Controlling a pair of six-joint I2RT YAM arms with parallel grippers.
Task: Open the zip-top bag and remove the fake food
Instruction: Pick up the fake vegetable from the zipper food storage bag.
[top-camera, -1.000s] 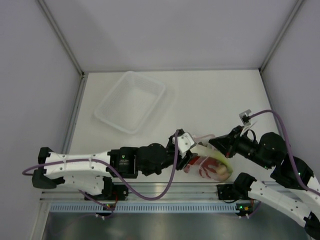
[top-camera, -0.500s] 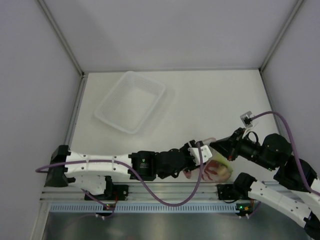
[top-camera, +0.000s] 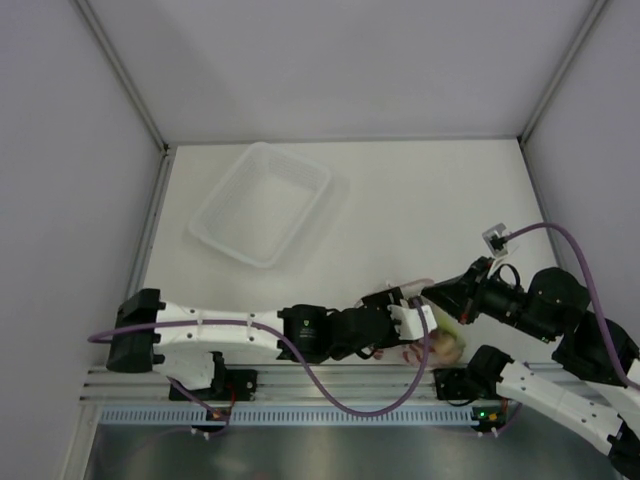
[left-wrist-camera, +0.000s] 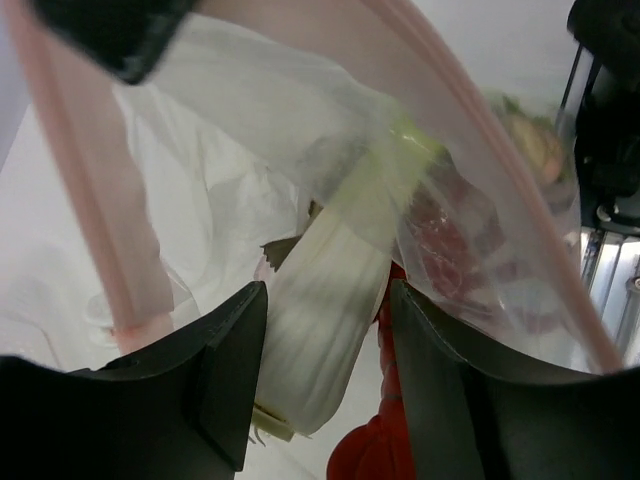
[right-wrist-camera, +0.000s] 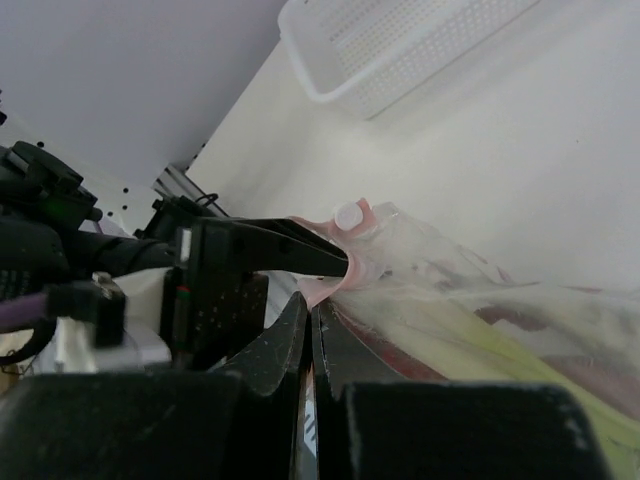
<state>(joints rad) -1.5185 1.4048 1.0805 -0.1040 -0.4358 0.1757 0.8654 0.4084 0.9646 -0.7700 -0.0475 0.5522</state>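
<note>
The zip-top bag (top-camera: 447, 347) lies at the table's near edge, its pink zip strip (left-wrist-camera: 122, 230) spread wide. My right gripper (right-wrist-camera: 312, 305) is shut on that strip (right-wrist-camera: 340, 283) and holds one lip up. My left gripper (left-wrist-camera: 325, 300) reaches into the bag's mouth. Its jaws stand open on either side of the white end of the leek (left-wrist-camera: 320, 330): the left finger is against it, the right finger a gap away. A red lobster (left-wrist-camera: 375, 455) lies just under the leek. A beige round piece (left-wrist-camera: 533, 143) shows blurred through the plastic. From above, the left gripper (top-camera: 418, 322) meets the right gripper (top-camera: 437, 296) at the bag.
A rigid clear tray (top-camera: 262, 203) stands at the back left of the table, also in the right wrist view (right-wrist-camera: 400, 40). The aluminium rail (top-camera: 300, 378) and both arm bases run right in front of the bag. Booth walls close three sides.
My left arm has stretched right, carrying its gripper into the bag's mouth, and its jaws have widened a little. The right gripper keeps its hold on the strip, hardly moved.
</note>
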